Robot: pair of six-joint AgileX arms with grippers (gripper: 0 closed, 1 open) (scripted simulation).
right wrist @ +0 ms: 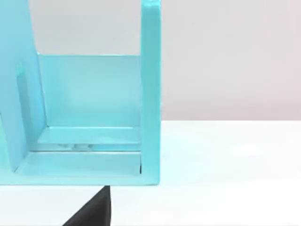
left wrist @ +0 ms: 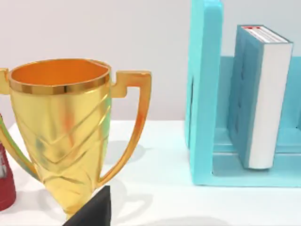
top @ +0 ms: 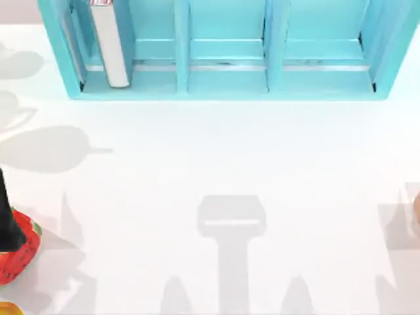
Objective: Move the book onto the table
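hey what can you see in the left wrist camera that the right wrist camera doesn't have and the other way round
The left wrist view has a gold trophy cup standing on the table beside the shelf, part of a red object next to the cup, and the book standing upright in the shelf's end compartment.

The right wrist view has an empty end compartment of the shelf with bare table beside it.

Both share the light-blue shelf, the white table, a pale wall behind, and a dark wedge at the lower edge.
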